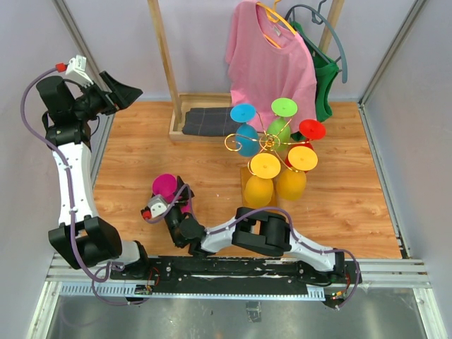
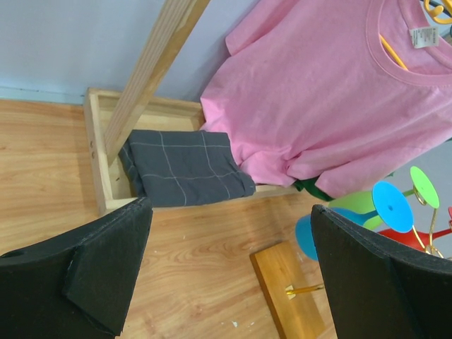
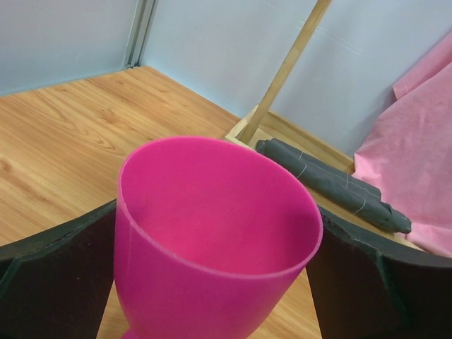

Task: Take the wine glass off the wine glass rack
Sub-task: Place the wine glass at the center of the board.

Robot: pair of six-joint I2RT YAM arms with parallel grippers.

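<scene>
Pink wine glass (image 3: 212,226) upright; right claw (image 3: 215,282) spread either side

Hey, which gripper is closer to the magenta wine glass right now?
Right. The right gripper straddles the magenta wine glass, one finger on each side of its bowl. The left gripper is far off, near the back left corner of the table.

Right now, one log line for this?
pink glass upright on table, off rack | right gripper around it, contact unclear | left gripper open, empty
</scene>
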